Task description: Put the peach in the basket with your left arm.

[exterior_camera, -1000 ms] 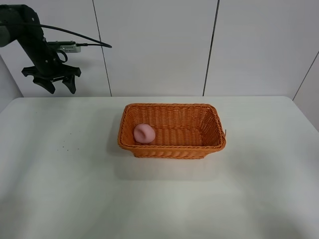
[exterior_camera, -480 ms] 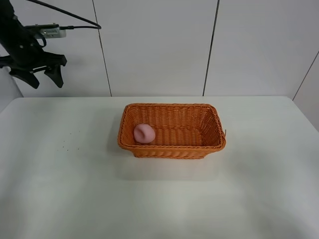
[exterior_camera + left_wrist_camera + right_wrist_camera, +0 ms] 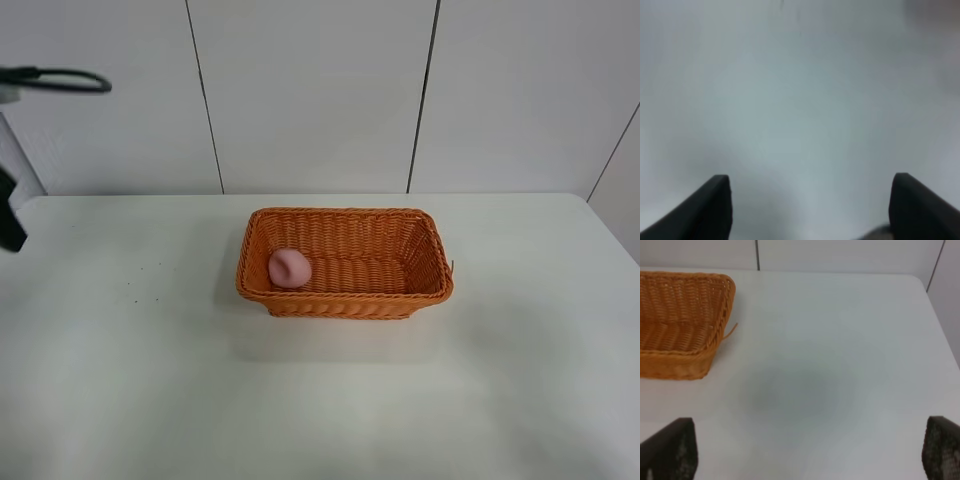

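The pale pink peach (image 3: 288, 267) lies inside the orange wicker basket (image 3: 400, 299), at its left end. The basket stands in the middle of the white table; its right end also shows in the right wrist view (image 3: 675, 360). My left arm is nearly out of the exterior view: only a dark part (image 3: 10, 220) and its cable (image 3: 60, 78) show at the far left edge. In the left wrist view my left gripper (image 3: 810, 205) is open and empty, its fingertips (image 3: 710, 205) wide apart over a blurred pale surface. My right gripper (image 3: 810, 450) is open and empty above bare table, right of the basket.
The white table (image 3: 320, 400) runs to a panelled white wall at the back. A loose wicker strand (image 3: 731, 331) sticks out from the basket's right end. A few small dark specks (image 3: 140, 285) lie on the table left of the basket.
My left arm has swung left and away from the basket, from the upper left of the exterior view to almost off its left edge. The peach and basket have not moved.
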